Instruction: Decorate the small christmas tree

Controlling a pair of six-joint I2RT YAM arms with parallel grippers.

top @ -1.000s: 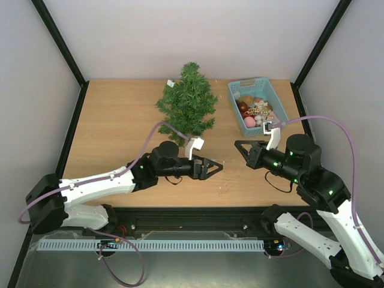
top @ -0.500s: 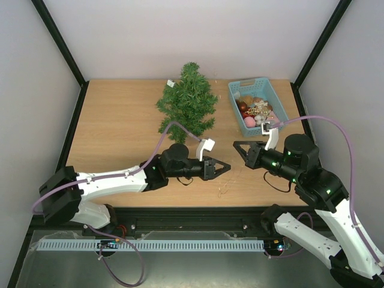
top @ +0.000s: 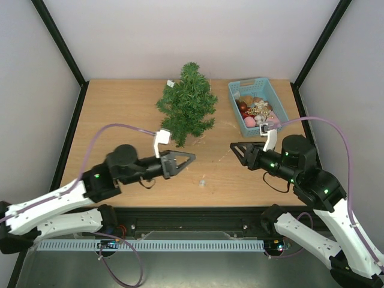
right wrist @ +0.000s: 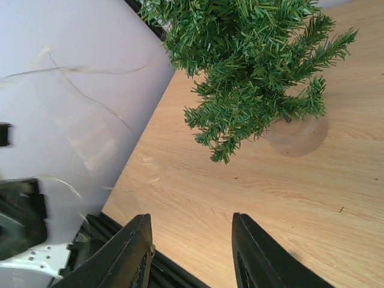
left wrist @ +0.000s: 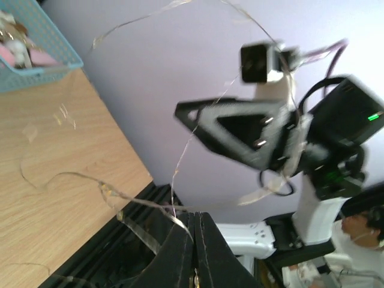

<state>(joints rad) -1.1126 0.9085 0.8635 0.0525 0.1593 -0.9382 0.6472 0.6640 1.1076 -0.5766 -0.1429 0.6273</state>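
The small christmas tree (top: 187, 105) stands upright at the back middle of the table, on a tan base (right wrist: 297, 135). My left gripper (top: 191, 157), in front of the tree, is shut on a thin silvery wire string (left wrist: 179, 165). In the left wrist view the wire leaves the jaw tips (left wrist: 197, 215), loops up past my right gripper (left wrist: 183, 114) and trails over the table. My right gripper (top: 236, 150) hangs open to the right of the tree, with only bare wood between its fingers (right wrist: 129, 252). A faint strand of the wire (right wrist: 90, 90) shows in the right wrist view.
A light-blue basket (top: 235, 96) holding several ornaments sits right of the tree at the back. A small bit of the string (top: 203, 182) lies on the wood near the front edge. Black frame posts and pale walls close in both sides.
My left gripper shut on the wire and drew back to the left with it. My right gripper stayed open and barely moved.
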